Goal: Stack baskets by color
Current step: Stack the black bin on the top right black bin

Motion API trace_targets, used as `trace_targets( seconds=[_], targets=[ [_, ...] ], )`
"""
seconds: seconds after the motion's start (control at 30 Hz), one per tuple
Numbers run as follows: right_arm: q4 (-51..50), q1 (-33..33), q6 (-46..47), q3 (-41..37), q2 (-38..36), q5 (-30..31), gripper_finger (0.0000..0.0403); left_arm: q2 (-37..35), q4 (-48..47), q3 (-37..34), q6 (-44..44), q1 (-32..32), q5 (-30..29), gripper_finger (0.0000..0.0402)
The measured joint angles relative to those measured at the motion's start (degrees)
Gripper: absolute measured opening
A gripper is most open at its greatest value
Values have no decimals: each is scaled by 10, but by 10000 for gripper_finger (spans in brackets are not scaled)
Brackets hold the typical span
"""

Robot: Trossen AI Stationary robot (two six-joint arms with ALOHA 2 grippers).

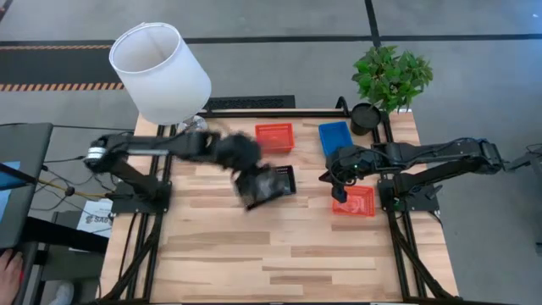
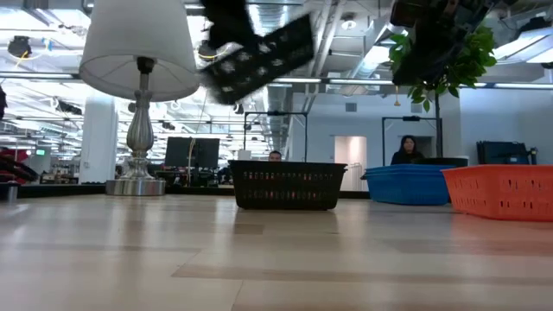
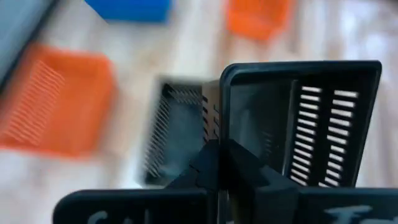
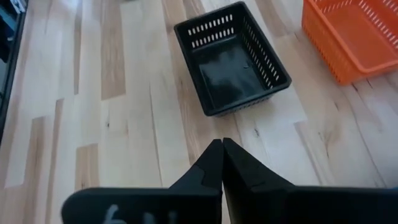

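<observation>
My left gripper [image 3: 219,149] is shut on a black basket [image 2: 259,53] and holds it high over the middle of the table. Another black basket [image 4: 233,59] rests on its base on the table below it. A red-orange basket [image 1: 274,137] and a blue basket [image 1: 335,137] sit near the far edge. A second red-orange basket [image 1: 356,203] sits at the right. My right gripper [image 4: 222,163] hovers shut and empty above that basket's left edge. My left gripper pinches one side wall [image 3: 222,115] of the black basket at its rim, one finger inside the basket and one outside. The fingers come from the table's left, slanting down. The basket is lifted clear of the table and hangs tilted [image 2: 285,39].
A white-shaded lamp [image 1: 161,72] stands at the far left corner. A potted plant [image 1: 391,76] with a round black pot [image 1: 366,117] stands at the far right corner. Bare wood [image 1: 279,254] spans the near half of the table. People [image 2: 408,149] sit in the room beyond.
</observation>
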Motion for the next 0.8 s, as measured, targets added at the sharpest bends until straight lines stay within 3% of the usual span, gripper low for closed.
trace_targets(
  seconds=[0.23, 0.33, 0.47, 0.8],
  targets=[
    [-32, 1, 37, 0, 0, -1, 23, 148, -30, 178, 164, 86, 44, 0],
    [-63, 7, 57, 0, 0, 0, 20, 207, -55, 218, 219, 101, 106, 0],
    [-109, 16, 89, 0, 0, 3, 18, 263, -97, 239, 258, 118, 177, 0],
    [-122, 34, 86, 0, 0, 41, 23, 282, -116, 244, 275, 145, 191, 0]
  ],
)
